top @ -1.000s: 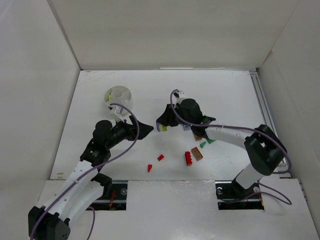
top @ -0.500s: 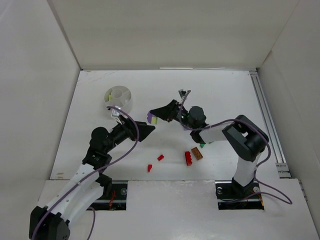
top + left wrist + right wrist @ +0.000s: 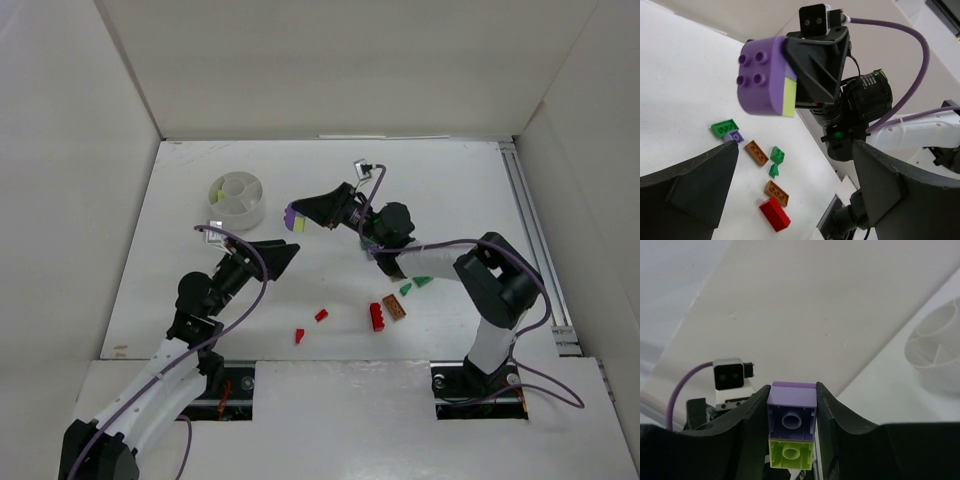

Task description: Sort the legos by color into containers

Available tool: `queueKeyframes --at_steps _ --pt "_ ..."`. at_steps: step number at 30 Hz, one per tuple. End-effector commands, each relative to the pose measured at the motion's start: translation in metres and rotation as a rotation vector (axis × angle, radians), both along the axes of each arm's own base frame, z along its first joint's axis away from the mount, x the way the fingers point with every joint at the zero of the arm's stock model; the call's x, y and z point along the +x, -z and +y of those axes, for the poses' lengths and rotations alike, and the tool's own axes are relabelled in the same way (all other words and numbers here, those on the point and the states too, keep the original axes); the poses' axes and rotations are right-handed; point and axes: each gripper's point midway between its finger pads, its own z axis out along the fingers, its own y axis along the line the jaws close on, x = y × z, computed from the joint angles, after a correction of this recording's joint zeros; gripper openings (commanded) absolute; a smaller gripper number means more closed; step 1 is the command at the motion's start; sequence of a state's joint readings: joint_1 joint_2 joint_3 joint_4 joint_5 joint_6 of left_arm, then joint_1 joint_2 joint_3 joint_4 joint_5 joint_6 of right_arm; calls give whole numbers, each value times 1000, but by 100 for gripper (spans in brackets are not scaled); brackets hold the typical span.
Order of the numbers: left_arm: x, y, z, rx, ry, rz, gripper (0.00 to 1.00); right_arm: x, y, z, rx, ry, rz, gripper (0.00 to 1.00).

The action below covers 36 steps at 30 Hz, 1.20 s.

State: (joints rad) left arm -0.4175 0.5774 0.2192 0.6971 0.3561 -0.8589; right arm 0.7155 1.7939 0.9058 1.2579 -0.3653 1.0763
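Observation:
My right gripper (image 3: pixel 300 214) is raised above the table, shut on a purple brick (image 3: pixel 791 412) with a yellow-green brick (image 3: pixel 791 454) stuck under it. From the left wrist view the same purple brick (image 3: pixel 762 82) hangs in the air facing my left gripper (image 3: pixel 795 192). That left gripper (image 3: pixel 279 257) stands open and empty just below and left of the held pair. The white divided cup (image 3: pixel 236 197) sits at the back left, also seen as the cup (image 3: pixel 937 360) in the right wrist view. Loose legos lie on the table: a red brick (image 3: pixel 376 316), a brown brick (image 3: pixel 397 311) and green ones (image 3: pixel 405 289).
Two small red pieces (image 3: pixel 321 315) (image 3: pixel 299 335) lie near the front edge. A small purple piece (image 3: pixel 733 136) and a green brick (image 3: pixel 724 127) lie under the right arm. White walls enclose the table on three sides, and a rail (image 3: pixel 535 240) runs along the right.
My right gripper has carried the purple and yellow-green pair up and to the left, toward the cup. My left arm has risen a little, its gripper still open.

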Motion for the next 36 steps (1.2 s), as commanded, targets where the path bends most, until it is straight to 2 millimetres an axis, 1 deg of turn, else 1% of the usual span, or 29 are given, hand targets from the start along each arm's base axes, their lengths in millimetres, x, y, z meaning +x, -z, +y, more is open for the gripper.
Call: queueKeyframes --at_steps 1,2,4,5,6,7,8,9,10,11,12,13,15,16,17,18,19,23,26,27,28,29,30,32,33,34,35,36 --pt "0 -28 8 -88 -45 -97 94 -50 -128 -36 362 -11 -452 22" --pt "-1 -35 10 -103 -54 -122 94 -50 -135 -36 372 -11 -463 22" --pt "5 -38 13 -116 -81 -130 94 -54 -142 -34 390 -26 -467 22" --pt "4 -50 15 -137 -93 -163 89 -53 -141 -33 384 -26 -460 22" --pt "7 -51 17 -142 -105 -164 88 -51 -141 -32 385 -26 -461 22" --pt "5 -56 17 -154 -104 -187 88 -52 -145 -32 393 -26 -470 22" --pt "8 -60 20 -167 -127 -195 88 -50 -146 -33 400 -15 -465 22" --pt "5 -67 23 -200 -131 -229 86 -54 -150 -31 409 -24 -471 22" --pt "6 -63 23 -202 -130 -232 86 -54 -155 -32 418 -24 -481 22" --pt "4 -67 25 -227 -134 -248 86 -51 -155 -32 419 -12 -468 22" --pt "-3 -76 28 -259 -130 -309 86 -51 -152 -28 421 -14 -454 22" --pt "-1 -77 27 -272 -125 -312 86 -52 -158 -30 437 -6 -463 22" --pt "0 -79 26 -287 -120 -320 85 -49 -158 -29 445 -5 -453 22" --pt "-2 -82 26 -293 -111 -339 85 -53 -163 -28 459 -19 -454 22" --pt "2 -77 22 -281 -103 -324 85 -53 -161 -27 462 -25 -447 22" --pt "1 -77 20 -278 -89 -333 85 -54 -166 -28 472 -25 -457 22" --pt "-3 -85 22 -298 -86 -371 85 -54 -166 -28 472 -25 -457 22" --pt "-8 -90 23 -324 -80 -405 84 -57 -166 -25 474 -34 -455 22" --pt "-9 -90 22 -320 -75 -409 84 -57 -166 -25 474 -34 -455 22" --pt "-12 -94 23 -329 -74 -427 84 -56 -164 -24 466 -34 -447 22" --pt "-14 -94 21 -331 -65 -426 84 -53 -160 -21 459 -34 -439 22" --pt "-18 -99 23 -341 -64 -444 84 -53 -160 -21 459 -34 -439 22" --pt "-18 -99 23 -341 -64 -445 83 -53 -160 -21 459 -34 -439 22" --pt "-20 -101 24 -338 -68 -460 81 -48 -150 -17 447 -39 -417 22" --pt "-20 -105 24 -343 -67 -470 81 -52 -154 -15 455 -48 -421 22" --pt "-20 -105 24 -343 -67 -470 81 -51 -150 -13 452 -53 -408 22" --pt "-20 -105 24 -343 -67 -470 80 -51 -154 -13 459 -54 -415 22" --pt "-22 -111 25 -353 -66 -489 80 -48 -149 -11 451 -54 -407 22"
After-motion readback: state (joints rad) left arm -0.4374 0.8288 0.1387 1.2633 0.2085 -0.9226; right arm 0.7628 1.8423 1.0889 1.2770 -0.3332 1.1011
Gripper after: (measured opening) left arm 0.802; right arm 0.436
